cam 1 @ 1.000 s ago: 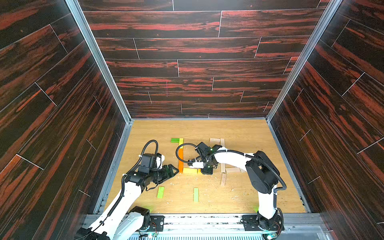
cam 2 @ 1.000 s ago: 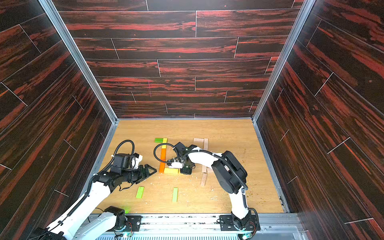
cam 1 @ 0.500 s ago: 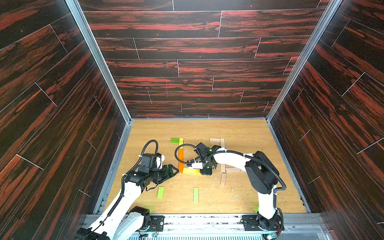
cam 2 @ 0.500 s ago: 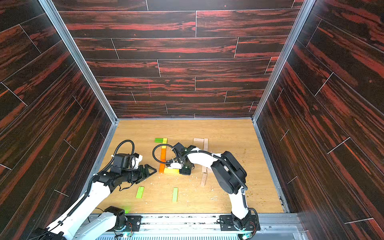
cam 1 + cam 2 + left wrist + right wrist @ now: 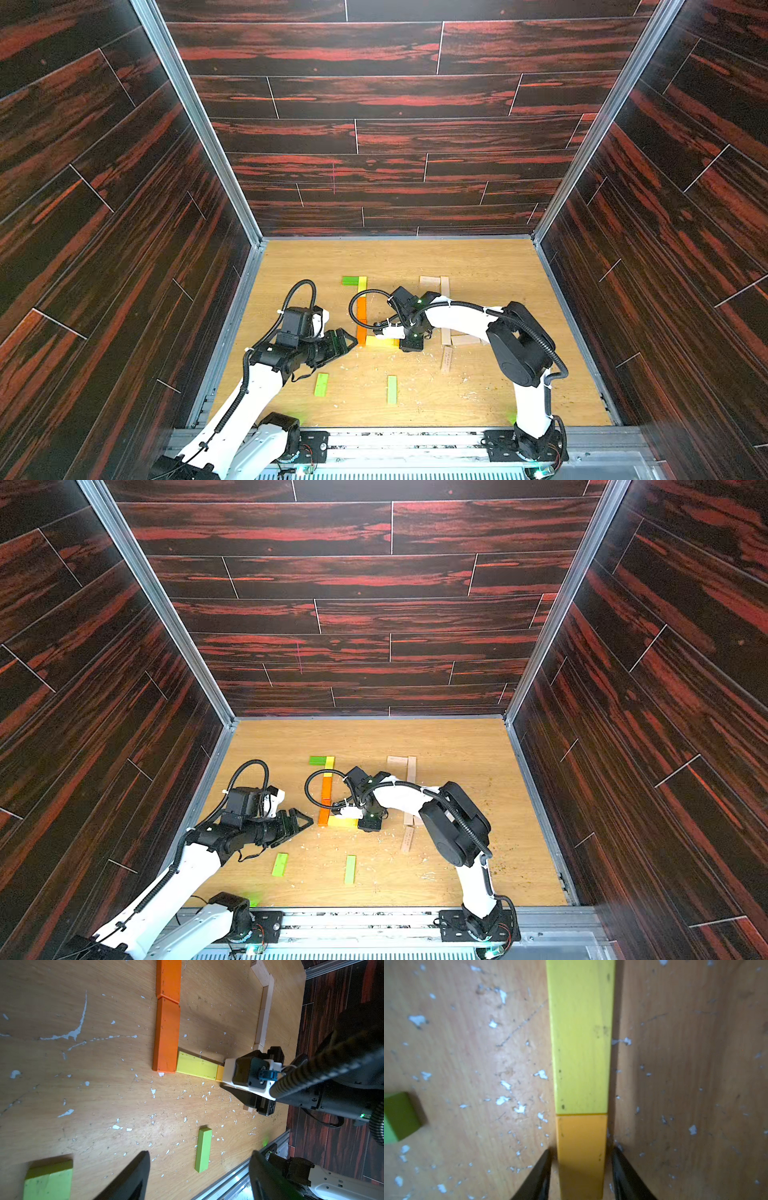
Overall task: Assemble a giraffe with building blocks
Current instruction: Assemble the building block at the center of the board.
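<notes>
The right gripper point(image 5: 411, 345) is down at the table point(image 5: 478, 266), with its two black fingers point(image 5: 537, 1172) on either side of an amber plank point(image 5: 581, 1147). In the right wrist view a thin strip of table shows between each finger and the plank's edge, so the jaws stand slightly apart and are not pinching it.

The amber plank lies flat, butted end to end with a yellow plank point(image 5: 581, 1043). Both top views show that yellow plank meeting the near end of a line of two orange planks point(image 5: 361, 318) at a right angle, touching it. At the far end of the orange line a small yellow piece point(image 5: 363, 284) and a dark green piece point(image 5: 350, 280) sit side by side.

The left gripper point(image 5: 348, 341) hangs near the orange line's near end, on its left side. Its fingers point(image 5: 133, 1178) are spread wide and grip nothing.

A light green plank point(image 5: 321, 384) lies flat towards the front rail, and another light green plank point(image 5: 392, 389) lies well apart from it. Pale planks point(image 5: 432, 281) lie to the right of the coloured ones, and more pale planks point(image 5: 446, 359) lie just beside the right arm. White flecks dot the table.
</notes>
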Robot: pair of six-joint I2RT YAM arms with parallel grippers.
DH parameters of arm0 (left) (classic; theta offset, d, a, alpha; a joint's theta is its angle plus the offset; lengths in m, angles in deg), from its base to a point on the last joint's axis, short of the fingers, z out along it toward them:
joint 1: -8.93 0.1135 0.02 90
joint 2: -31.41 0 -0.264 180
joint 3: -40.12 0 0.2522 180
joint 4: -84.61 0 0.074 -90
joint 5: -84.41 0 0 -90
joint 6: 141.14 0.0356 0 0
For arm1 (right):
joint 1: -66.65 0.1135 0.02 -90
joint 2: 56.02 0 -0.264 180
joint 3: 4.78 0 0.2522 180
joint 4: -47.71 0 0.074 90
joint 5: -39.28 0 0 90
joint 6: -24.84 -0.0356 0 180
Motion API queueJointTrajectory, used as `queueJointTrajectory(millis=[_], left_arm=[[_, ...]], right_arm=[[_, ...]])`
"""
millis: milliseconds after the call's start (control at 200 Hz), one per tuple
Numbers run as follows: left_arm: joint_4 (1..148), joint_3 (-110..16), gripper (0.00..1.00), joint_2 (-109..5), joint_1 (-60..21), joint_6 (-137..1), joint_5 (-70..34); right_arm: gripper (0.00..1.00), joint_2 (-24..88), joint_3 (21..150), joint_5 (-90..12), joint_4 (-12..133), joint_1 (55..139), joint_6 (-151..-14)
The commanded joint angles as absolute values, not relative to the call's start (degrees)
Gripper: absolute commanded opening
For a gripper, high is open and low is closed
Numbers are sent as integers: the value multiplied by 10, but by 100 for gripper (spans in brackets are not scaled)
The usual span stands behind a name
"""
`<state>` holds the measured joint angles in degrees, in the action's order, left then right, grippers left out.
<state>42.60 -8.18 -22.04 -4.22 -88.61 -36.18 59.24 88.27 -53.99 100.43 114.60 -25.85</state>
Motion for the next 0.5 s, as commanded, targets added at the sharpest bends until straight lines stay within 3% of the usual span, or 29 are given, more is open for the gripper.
queueJointTrajectory(millis=[0,180,496], left_arm=[[424,-86,78,-210,-44,-876,-358],[419,-88,78,-209,-44,-875,-352],[348,-108,81,-190,-44,-877,-273]], right_arm=[[54,608,883,-529,1012,1151,-251],[64,578,885,-515,1006,1151,-258],[70,435,855,-470,956,1144,-297]])
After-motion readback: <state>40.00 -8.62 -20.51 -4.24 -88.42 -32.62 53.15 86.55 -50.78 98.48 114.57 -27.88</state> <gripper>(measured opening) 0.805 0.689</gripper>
